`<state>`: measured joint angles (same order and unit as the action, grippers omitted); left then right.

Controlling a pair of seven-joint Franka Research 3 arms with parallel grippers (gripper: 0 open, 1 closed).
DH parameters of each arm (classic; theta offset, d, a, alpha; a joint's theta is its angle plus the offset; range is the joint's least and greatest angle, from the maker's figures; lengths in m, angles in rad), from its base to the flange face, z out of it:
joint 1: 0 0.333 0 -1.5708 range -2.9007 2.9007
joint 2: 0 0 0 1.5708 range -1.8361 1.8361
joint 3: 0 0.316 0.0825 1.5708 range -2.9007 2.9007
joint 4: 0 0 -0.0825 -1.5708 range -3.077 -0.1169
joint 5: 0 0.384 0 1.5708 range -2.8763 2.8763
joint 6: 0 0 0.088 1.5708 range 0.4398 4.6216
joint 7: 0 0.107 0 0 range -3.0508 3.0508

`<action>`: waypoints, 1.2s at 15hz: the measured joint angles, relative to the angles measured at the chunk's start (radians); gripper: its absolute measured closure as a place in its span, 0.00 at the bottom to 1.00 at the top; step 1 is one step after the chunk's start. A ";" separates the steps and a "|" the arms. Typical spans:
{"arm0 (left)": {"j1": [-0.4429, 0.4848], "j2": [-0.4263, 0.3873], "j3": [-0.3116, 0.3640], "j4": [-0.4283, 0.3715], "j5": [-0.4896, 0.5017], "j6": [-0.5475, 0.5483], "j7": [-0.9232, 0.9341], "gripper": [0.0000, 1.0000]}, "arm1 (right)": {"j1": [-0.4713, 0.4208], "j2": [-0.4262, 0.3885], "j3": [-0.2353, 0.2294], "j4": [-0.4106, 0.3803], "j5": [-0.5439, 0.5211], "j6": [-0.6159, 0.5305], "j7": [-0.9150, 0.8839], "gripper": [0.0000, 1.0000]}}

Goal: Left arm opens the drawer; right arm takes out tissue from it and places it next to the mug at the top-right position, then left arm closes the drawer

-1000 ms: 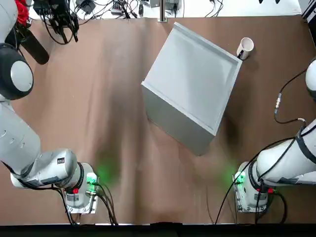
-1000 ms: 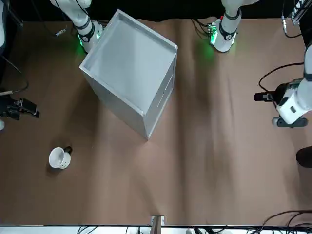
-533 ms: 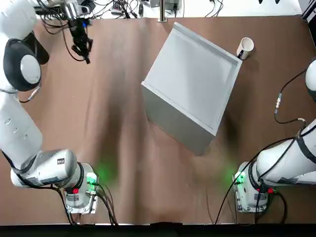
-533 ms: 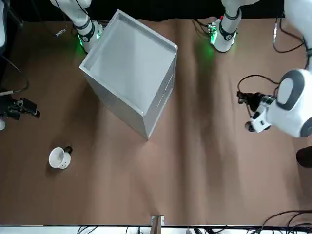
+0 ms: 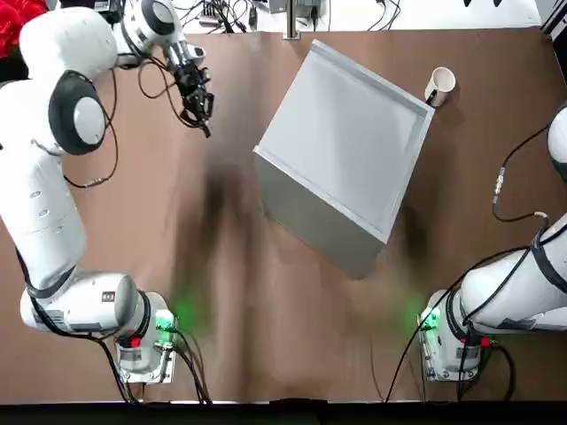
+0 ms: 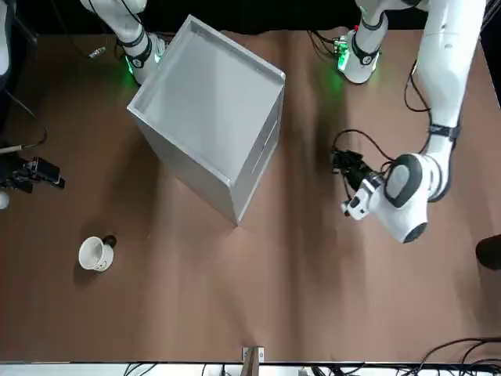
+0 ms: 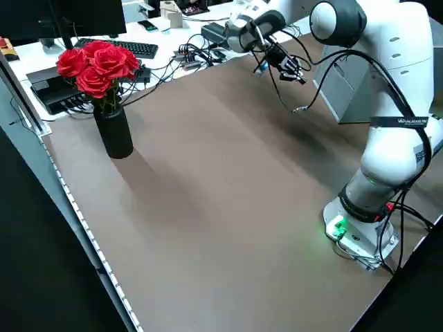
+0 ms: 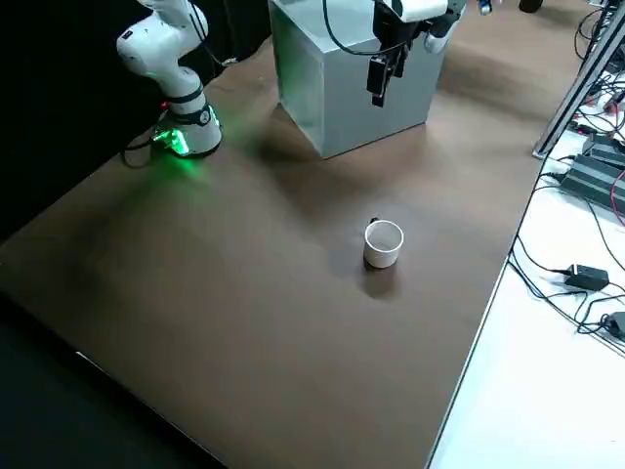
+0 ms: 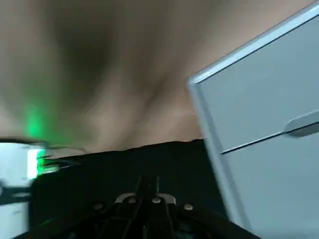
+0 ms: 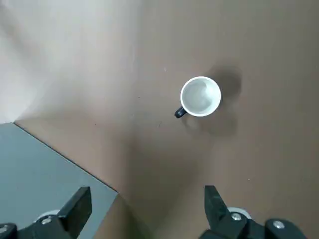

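On the brown table, a closed grey cabinet [image 5: 344,150] is being approached by the left gripper [image 5: 199,102].

The left gripper is seen in the air near the cabinet's drawer face, not yet touching it; its fingers appear pressed together in the left wrist view. The drawer [image 9: 279,119] is seen shut, its small handle [image 9: 301,122] visible, so the tissue is hidden. The mug [image 5: 439,85] stands a clear gap away from the cabinet's far right corner. The right gripper [image 10: 144,204] is held high above the mug with jaws spread wide, holding nothing. A miss could be expected if the clenched fingers are not parted before the thin handle is met; the light cabinet might be shoved toward the mug instead.
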<state>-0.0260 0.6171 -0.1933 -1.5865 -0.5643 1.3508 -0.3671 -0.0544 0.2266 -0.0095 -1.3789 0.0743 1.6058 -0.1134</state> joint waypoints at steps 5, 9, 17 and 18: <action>-0.122 0.009 -0.003 -0.081 -0.157 0.183 -0.110 0.99 | -0.002 -0.002 -0.002 0.000 0.000 0.000 0.000 0.00; -0.164 0.009 -0.003 -0.125 -0.233 0.253 -0.164 0.99 | -0.003 -0.004 -0.002 0.000 0.000 -0.001 0.000 0.00; -0.165 0.009 -0.003 -0.132 -0.372 0.357 -0.244 0.99 | -0.002 -0.005 -0.001 0.000 0.000 -0.009 0.000 0.00; -0.165 0.009 -0.003 -0.133 -0.381 0.357 -0.250 0.99 | -0.001 -0.005 -0.001 0.000 0.000 -0.009 0.000 0.00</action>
<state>-0.1913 0.6262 -0.1961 -1.7192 -0.9456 1.7075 -0.6167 -0.0554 0.2216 -0.0106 -1.3792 0.0742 1.5968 -0.1135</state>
